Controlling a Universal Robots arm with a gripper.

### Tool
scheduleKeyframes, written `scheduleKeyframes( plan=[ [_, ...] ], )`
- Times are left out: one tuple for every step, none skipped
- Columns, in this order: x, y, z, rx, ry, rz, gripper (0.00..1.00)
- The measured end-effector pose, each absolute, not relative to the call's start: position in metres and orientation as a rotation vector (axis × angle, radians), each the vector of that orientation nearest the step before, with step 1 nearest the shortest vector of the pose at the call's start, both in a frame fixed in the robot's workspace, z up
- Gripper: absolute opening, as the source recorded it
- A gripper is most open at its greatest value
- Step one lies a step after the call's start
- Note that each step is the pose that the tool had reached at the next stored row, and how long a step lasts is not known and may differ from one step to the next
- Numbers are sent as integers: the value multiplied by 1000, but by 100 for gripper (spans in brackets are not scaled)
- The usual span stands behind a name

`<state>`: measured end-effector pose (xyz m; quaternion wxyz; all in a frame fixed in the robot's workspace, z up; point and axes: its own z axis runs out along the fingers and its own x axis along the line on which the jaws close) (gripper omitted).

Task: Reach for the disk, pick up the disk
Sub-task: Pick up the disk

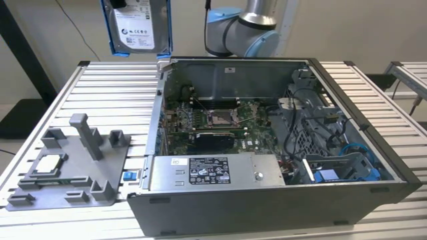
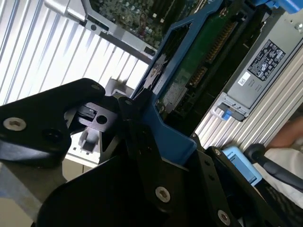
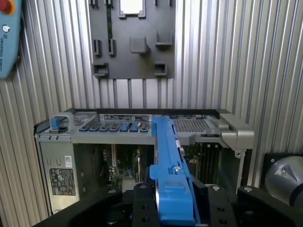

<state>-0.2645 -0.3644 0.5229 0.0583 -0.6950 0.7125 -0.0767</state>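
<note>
**A:** Exterior view: where is the disk?
**B:** The disk (image 1: 137, 27) hangs upright, high above the ribbed table (image 1: 113, 85), off the back corner of the open computer case (image 1: 267, 210) toward the exterior view's left. The robot arm (image 1: 243, 30) stands behind the case.

**A:** And in the second wrist view?
**B:** The end effector (image 2: 142, 118) is clamped on the disk's blue bracket. The disk's green circuit-board side (image 2: 199, 66) faces the camera.

**A:** The first wrist view?
**B:** The disk (image 3: 170, 156) is seen edge-on, gripped between black fingers (image 3: 142, 203) above the open case. A grey fixture plate (image 3: 132, 42) lies on the table beyond.
</note>
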Motion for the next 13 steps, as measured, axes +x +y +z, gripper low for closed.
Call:
scheduleKeyframes(
  plan=[
    [-262,-364,523,-2106,2159,-233,0],
    [-260,-364,523,-2106,2159,-233,0],
    [-257,-364,523,-2106,2159,-233,0],
    [-254,-364,523,-2106,2159,-232,0],
    [-251,-364,523,-2106,2159,-232,0],
    [-248,-364,523,-2106,2159,-232,0],
    [-245,-364,523,-2106,2159,-233,0],
    [-242,-364,523,-2106,2159,-233,0],
    [-238,-364,523,-2106,2159,-232,0],
    [-235,-364,523,-2106,2159,-232,0],
    [-232,-364,523,-2106,2159,-232,0],
    [-229,-364,523,-2106,2159,-232,0],
    [-226,-364,523,-2106,2159,-232,0]
  ],
)
